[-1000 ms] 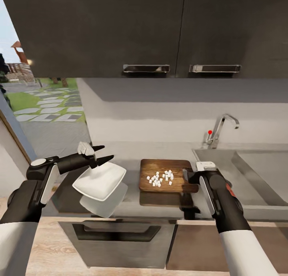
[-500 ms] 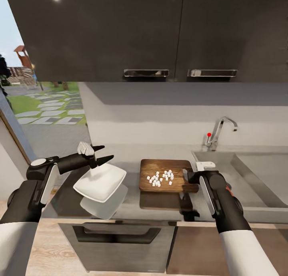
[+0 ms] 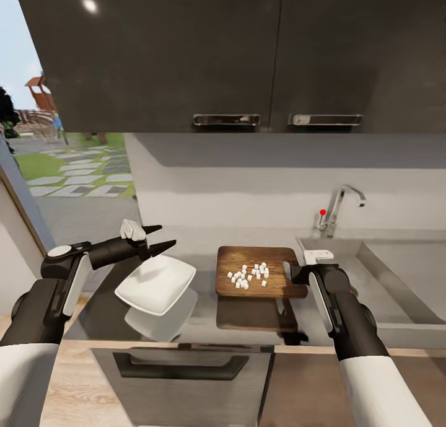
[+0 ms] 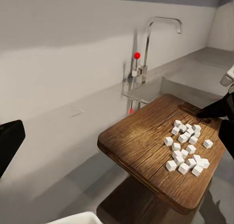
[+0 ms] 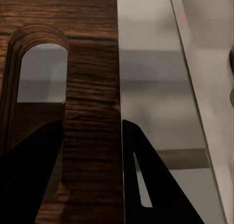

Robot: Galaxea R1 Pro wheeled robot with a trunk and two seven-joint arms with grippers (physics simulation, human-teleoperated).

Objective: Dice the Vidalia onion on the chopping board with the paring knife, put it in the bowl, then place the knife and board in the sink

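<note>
Right end effector (image 3: pixel 291 272) clamps the board (image 3: pixel 254 271), lifted off the table near the sink (image 3: pixel 396 272); left end effector (image 3: pixel 162 240) is empty, the bowl (image 3: pixel 155 282) on the countertop. Next: tip the dice (image 3: pixel 249 275) in.

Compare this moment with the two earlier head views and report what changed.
Only the view shifted: cabinets and tap sit differently in frame, so the camera moved. The left gripper is still empty, and the bowl stands on the countertop. The right gripper stays clamped on the chopping board, and the diced onion lies as before.
</note>
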